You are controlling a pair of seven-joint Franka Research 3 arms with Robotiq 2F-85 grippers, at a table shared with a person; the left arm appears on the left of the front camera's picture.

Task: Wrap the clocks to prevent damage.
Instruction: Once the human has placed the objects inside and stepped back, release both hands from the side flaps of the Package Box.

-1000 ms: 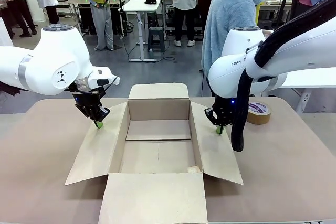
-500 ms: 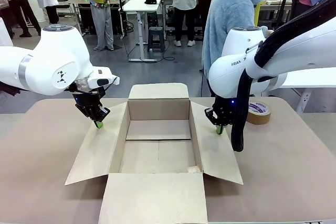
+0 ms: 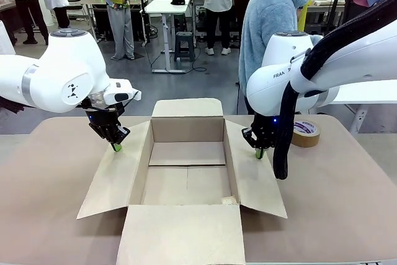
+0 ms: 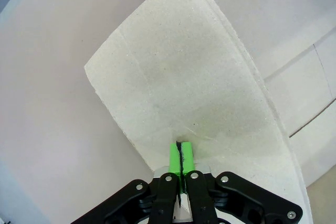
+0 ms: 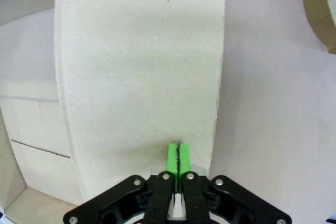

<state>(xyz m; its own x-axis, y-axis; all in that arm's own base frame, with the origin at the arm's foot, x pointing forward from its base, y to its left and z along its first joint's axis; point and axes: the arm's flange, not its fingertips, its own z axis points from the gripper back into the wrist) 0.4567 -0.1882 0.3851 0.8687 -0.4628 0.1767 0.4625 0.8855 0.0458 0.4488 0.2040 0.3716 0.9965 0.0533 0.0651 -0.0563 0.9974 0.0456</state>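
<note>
cardboard box (image 3: 186, 130) stands open at the centre of the table (image 3: 49, 178), its four flaps folded outward. left gripper (image 3: 116, 147) is at 10 o'clock from the box floor, over the far outer edge of the left flap (image 3: 115, 178). its fingers are clenched, green pads pressed together with nothing between them. in the left wrist view the same left gripper (image 4: 180, 153) points down at the flap's grey-brown surface, near the flap's edge. right gripper (image 3: 259, 152) is at 2 o'clock from the box floor, over the far outer edge of the right flap (image 3: 257, 181). its fingers are also clenched on nothing, as the right wrist view confirms for the right gripper (image 5: 178, 156). whether either set of tips touches its flap cannot be told. tape roll (image 3: 305, 133) lies flat on the table at 2 o'clock from the right gripper, near it but apart. in the right wrist view the tape roll (image 5: 321, 9) sits at 1 o'clock from the pads. a person (image 3: 273, 17) in a light blue top stands at 12 o'clock beyond the table. where the clocks lie relative to the fingers cannot be told.
</note>
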